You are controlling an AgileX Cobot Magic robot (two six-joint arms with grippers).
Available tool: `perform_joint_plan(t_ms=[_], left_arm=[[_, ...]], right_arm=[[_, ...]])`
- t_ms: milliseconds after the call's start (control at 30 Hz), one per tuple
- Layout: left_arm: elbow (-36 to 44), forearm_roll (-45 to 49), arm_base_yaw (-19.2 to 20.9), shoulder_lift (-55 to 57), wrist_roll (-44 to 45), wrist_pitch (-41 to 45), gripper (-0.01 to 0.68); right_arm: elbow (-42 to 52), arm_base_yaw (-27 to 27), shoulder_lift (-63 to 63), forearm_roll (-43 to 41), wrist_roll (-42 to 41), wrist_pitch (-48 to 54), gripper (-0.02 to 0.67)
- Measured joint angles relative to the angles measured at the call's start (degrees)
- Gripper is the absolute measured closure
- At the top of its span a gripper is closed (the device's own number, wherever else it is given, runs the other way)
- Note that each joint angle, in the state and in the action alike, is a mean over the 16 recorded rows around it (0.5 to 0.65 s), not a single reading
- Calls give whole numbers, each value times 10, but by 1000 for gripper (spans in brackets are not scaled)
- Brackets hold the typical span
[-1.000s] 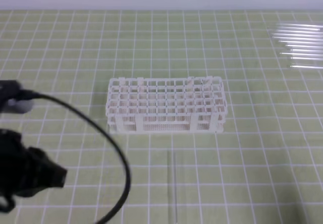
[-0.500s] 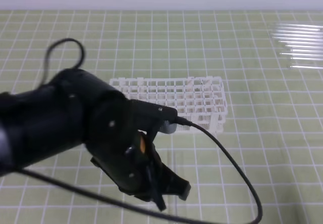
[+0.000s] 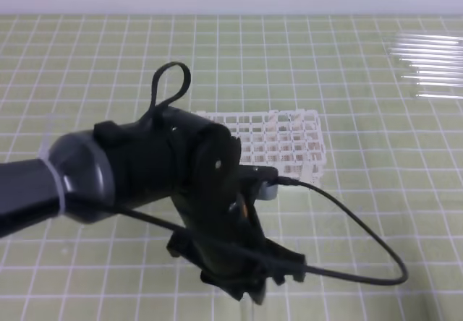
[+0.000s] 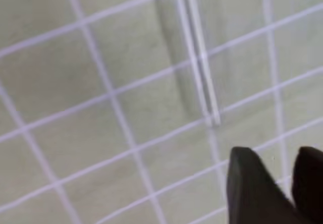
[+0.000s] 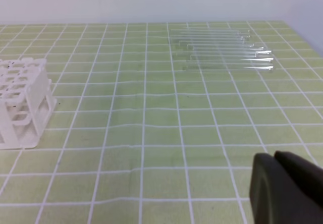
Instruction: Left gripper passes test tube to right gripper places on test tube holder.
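Observation:
In the left wrist view the test tube, slender clear glass, lies flat on the green grid mat. Its near end stops just ahead of my left gripper. The two black fingertips stand slightly apart with only mat between them, not touching the tube. From the high view my left gripper hangs low over the mat in front of the white test tube holder, and the arm hides the tube. My right gripper shows only in its own wrist view, shut and empty, far from the holder.
A batch of clear tubes lies side by side at the far right of the mat, also seen as tubes ahead of the right wrist. The left arm's black cable loops across the mat to the right of the gripper.
My left arm has swung in from the left edge across the front of the mat, now covering the holder's left part, with its gripper down over the spot where the tube lay.

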Motion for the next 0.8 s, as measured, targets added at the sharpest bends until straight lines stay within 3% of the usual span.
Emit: perform_joint_plan(t_ms=[267, 800], left_arm=[[-20, 9, -13, 32, -33, -3, 350], [-34, 53, -34, 95, -107, -26, 336]], right_arm=[[0, 0, 0, 0, 0, 0, 666], [0, 0, 0, 0, 0, 0, 666]])
